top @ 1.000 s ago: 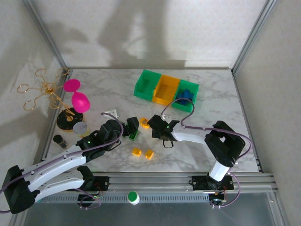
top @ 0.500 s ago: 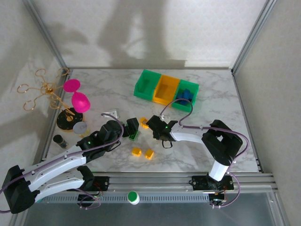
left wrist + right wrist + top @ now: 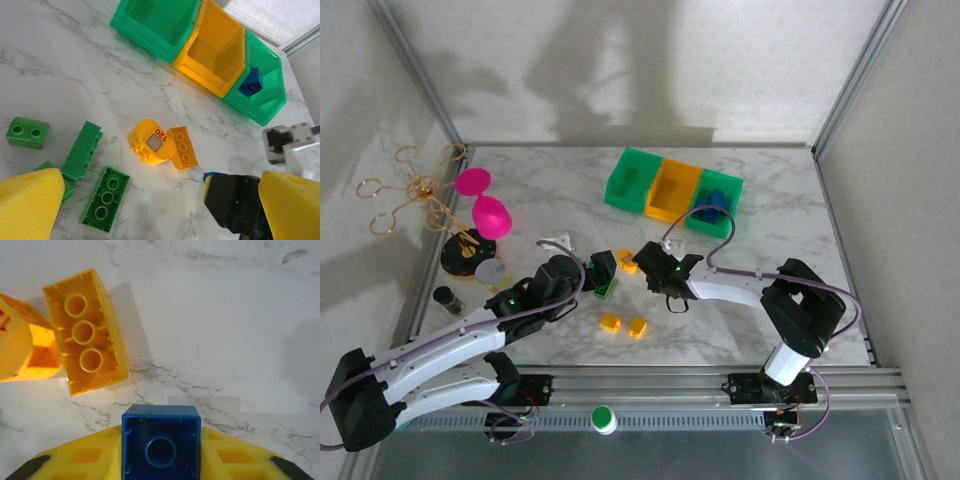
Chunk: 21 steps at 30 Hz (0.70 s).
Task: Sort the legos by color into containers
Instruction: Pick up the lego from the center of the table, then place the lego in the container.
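Blue brick, where: pinched in my right claw [image 3: 161, 457], that blue brick [image 3: 161, 437], low at 6 o'clock in the wrist view and just above the marble table [image 3: 240, 315].
Blue brick, pointing: its hollow underside faced my wrist camera. It was square, so there was no long axis to call.
Blue brick, look: glossy deep blue, with one round tube in the middle of the cavity.
Right claw: closed on the blue brick, a yellow finger [image 3: 85, 457] on each side.
Left claw: my left claw [image 3: 160, 220] hung wide open, its yellow pads [image 3: 30, 205] far apart, holding nothing.
Yellow-orange brick: this yellow-orange brick [image 3: 85, 332] sat at 11 o'clock from the blue one, apart from it. Its underside was up with three tubes in a row, and its long axis ran roughly 12 to 6, tipped a little toward 11.
Rounded yellow piece: a rounded yellow piece [image 3: 150, 142] touched that brick's 9 o'clock side and carried a small red-printed label.
Green bricks: four green bricks [image 3: 105, 199] lay at 9 o'clock of the yellow pair.
Left green bin: the left green bin [image 3: 150, 42] stood at 12 o'clock from the bricks.
Yellow-orange bin: the yellow-orange bin [image 3: 200, 75] was joined on beside it.
Right green bin: the right green bin [image 3: 265, 107] ended the row, and a second blue brick [image 3: 251, 85] sat inside it.
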Motion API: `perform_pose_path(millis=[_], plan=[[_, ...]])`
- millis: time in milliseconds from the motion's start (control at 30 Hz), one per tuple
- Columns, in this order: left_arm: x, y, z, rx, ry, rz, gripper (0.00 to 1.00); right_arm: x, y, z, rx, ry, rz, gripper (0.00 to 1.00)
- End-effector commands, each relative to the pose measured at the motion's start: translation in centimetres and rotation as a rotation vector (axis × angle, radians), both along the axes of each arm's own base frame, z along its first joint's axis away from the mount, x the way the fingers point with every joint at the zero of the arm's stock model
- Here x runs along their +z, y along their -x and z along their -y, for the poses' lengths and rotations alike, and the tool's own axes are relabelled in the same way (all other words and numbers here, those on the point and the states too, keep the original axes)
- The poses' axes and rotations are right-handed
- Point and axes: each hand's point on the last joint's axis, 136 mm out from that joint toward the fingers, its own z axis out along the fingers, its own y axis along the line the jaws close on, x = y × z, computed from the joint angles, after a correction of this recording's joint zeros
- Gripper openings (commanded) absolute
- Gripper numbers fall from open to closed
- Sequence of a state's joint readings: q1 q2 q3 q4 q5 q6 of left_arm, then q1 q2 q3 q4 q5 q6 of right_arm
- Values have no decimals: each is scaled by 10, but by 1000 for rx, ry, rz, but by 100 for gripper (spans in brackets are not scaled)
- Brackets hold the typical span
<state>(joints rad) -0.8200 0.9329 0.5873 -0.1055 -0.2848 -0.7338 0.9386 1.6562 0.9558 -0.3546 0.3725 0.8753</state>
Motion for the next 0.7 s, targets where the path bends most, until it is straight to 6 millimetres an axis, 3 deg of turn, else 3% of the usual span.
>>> perform_pose_path(millis=[0,333,533,667], plan=[[21,-8,5,2,31,39,100,31,-13,3,-5,-3,73,36],[40,-22,22,-19,44,73,100,76,-76,49,-83,12,174,36],[43,-33,36,-30,55,78,100,84,-126,88,-149,41,205,36],[44,-39,45,-39,54,78,100,83,-158,102,-174,17,204,36]])
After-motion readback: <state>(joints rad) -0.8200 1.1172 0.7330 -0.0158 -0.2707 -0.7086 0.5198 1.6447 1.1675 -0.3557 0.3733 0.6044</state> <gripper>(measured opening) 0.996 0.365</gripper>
